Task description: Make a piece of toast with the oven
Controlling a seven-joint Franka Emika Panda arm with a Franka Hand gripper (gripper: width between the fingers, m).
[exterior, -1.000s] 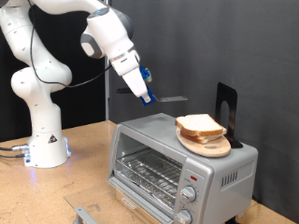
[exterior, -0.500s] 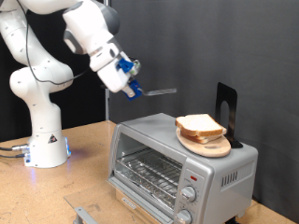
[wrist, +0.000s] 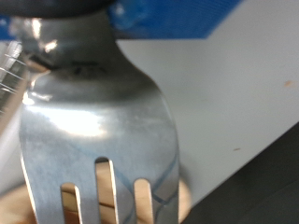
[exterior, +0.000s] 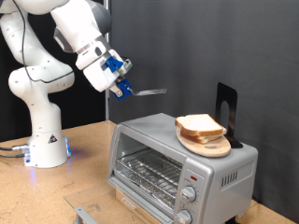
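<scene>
The piece of toast (exterior: pixel 198 124) lies flat on a round wooden board (exterior: pixel 207 145) on top of the oven (exterior: pixel 154 168), whose glass door stands open. My gripper (exterior: pixel 119 77) hangs in the air to the exterior view's left of the oven and above it, shut on the dark handle of a metal fork-like tool (exterior: pixel 149 92). The tool's flat end points toward the toast, well short of it. In the wrist view the tool's shiny slotted blade (wrist: pixel 93 121) fills most of the picture.
A black upright stand (exterior: pixel 226 107) rises behind the board on the oven's top. The oven front carries two knobs (exterior: pixel 189 194) and a red light (exterior: pixel 190 175). The arm's white base (exterior: pixel 42 140) stands on the wooden table at the exterior view's left.
The arm has swung to the exterior view's left with the tool, drawing its flat end back from just beside the toast. The toast and board have not moved.
</scene>
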